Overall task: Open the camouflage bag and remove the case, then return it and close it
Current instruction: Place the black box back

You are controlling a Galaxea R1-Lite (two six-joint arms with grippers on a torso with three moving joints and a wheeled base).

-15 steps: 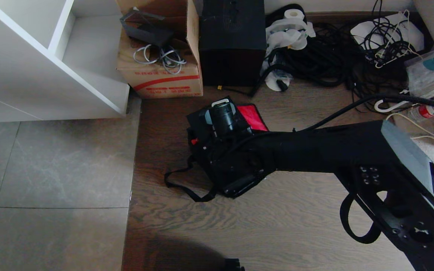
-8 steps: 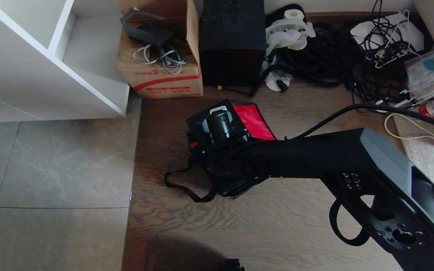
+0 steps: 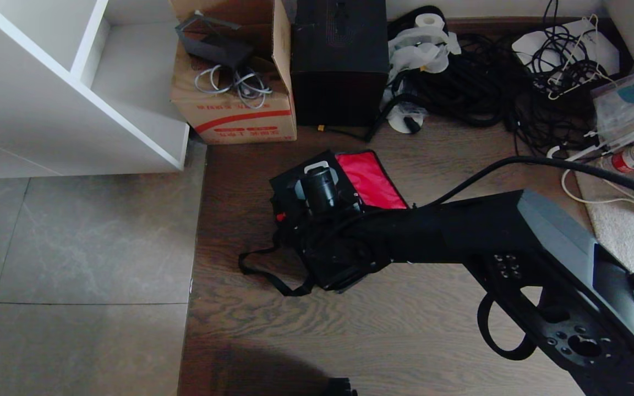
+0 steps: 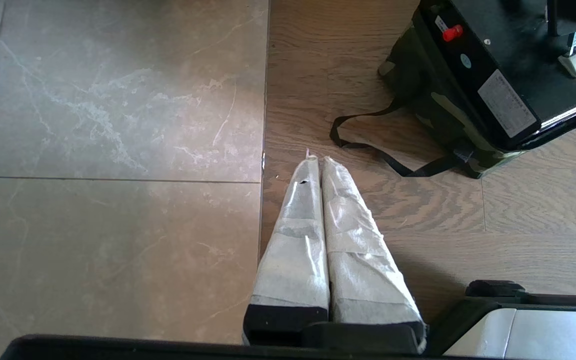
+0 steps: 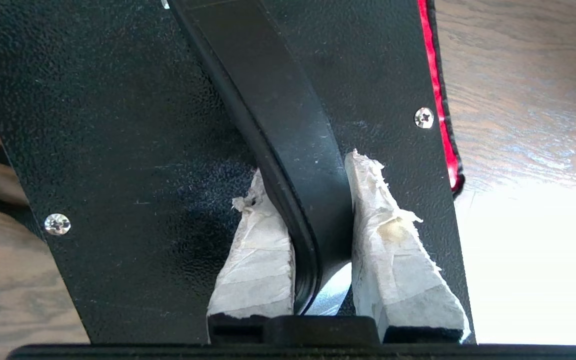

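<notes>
We saw the case point(image 5: 118, 150) as a flat, hard black box with a pebbled finish and small silver screws, its smooth black handle point(image 5: 288, 150) arching up between the tape-wrapped fingers point(image 5: 398, 250) of the right gripper point(image 5: 318, 240), which was clamped on that handle. In the head view the case point(image 3: 295, 190) stood in the camouflage bag point(image 3: 344, 275), a boxy soft bag of green, black and tan cloth whose lid lay folded back with its bright red lining point(image 3: 369, 179) facing up. From the left wrist view we made out a small red latch point(image 4: 452, 33) and a white label on the case's side, and a thin black webbing strap point(image 4: 368, 147) looped loosely over the floor. The left gripper point(image 4: 316, 162) hung apart from the bag with its two pale, wrapped fingers pressed together on nothing. The bag sat on dark wood-grain floor point(image 3: 405, 330) bordering glossy grey stone tiles point(image 3: 75, 247). Behind it stood a white shelf unit point(image 3: 47, 82), a red-striped cardboard box point(image 3: 234, 115), a taller black box point(image 3: 339, 60) and a tangle of black cables point(image 3: 476, 82).
</notes>
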